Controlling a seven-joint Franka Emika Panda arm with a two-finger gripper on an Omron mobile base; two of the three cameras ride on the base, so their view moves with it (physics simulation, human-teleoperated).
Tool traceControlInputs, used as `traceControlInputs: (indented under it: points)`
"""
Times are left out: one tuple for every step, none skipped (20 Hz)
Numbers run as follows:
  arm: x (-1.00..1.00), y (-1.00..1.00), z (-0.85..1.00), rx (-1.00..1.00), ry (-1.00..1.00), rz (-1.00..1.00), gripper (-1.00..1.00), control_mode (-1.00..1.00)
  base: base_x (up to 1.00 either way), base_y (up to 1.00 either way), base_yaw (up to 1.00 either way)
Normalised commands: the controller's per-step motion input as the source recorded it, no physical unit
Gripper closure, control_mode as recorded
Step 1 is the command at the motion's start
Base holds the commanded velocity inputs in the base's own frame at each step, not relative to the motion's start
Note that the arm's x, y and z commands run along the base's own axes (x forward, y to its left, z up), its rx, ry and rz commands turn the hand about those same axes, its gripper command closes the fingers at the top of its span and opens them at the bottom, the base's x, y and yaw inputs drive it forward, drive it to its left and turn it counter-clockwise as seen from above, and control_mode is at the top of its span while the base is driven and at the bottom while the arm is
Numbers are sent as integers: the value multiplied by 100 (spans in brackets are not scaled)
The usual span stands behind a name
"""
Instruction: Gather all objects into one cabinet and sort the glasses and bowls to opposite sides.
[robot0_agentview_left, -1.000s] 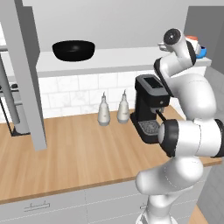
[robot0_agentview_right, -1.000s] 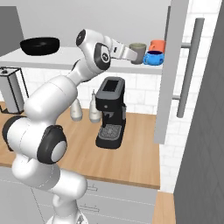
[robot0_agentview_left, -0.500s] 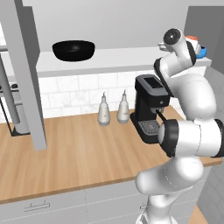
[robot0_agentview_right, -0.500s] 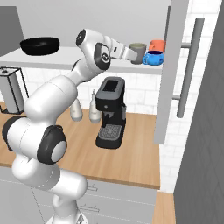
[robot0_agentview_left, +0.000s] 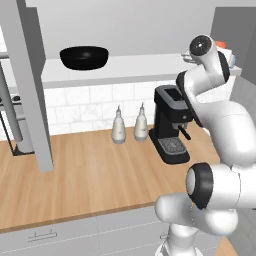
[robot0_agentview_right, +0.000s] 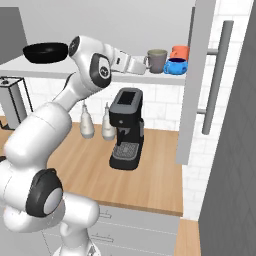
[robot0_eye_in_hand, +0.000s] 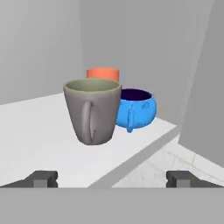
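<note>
The grey-green cup (robot0_eye_in_hand: 92, 111) stands upright on the cabinet's pale shelf board (robot0_eye_in_hand: 35, 127), its handle towards me. Close behind it are the small blue bowl (robot0_eye_in_hand: 135, 109) and the salmon-red glass (robot0_eye_in_hand: 103, 73). My gripper (robot0_eye_in_hand: 112, 179) is open, a short way in front of the cup, with nothing between its fingers. From the right base view, the gripper (robot0_agentview_right: 141, 65) hangs just left of the cup (robot0_agentview_right: 156, 60), with the blue bowl (robot0_agentview_right: 175, 66) and red glass (robot0_agentview_right: 179, 52) at the shelf's right end. The wide black bowl (robot0_agentview_left: 84, 57) (robot0_agentview_right: 45, 51) sits at the far left end.
The cabinet's open right door (robot0_agentview_right: 200, 85) hangs close beside the cups, and the left door (robot0_agentview_left: 30, 85) hangs open too. Below on the wooden counter (robot0_agentview_left: 90, 175) stand a black coffee machine (robot0_agentview_left: 170, 122) and two white bottles (robot0_agentview_left: 118, 127).
The jaws have spread wide and let go of the grey-green cup, which stays upright on the shelf. The arm has drawn back a little.
</note>
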Motion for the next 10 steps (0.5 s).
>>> traceControlInputs:
  points:
    - [-87,66,0,-2,0,3,-100,-100,0,0,0]
    - [-81,76,0,-1,0,4,-100,-100,0,0,0]
    - [-68,88,1,0,0,5,-100,-100,0,0,0]
    - [-60,75,27,0,3,5,-100,-100,0,0,0]
    - [-41,81,36,0,1,7,-100,-100,0,0,0]
    - [-50,73,41,0,2,13,-100,-100,0,0,0]
    - [-49,66,45,0,4,18,-100,-100,0,0,0]
    - [-48,71,38,0,3,22,-100,-100,0,0,0]
    - [-51,69,38,0,4,23,-100,-100,0,0,0]
    - [-54,72,36,0,5,25,-100,-100,0,0,0]
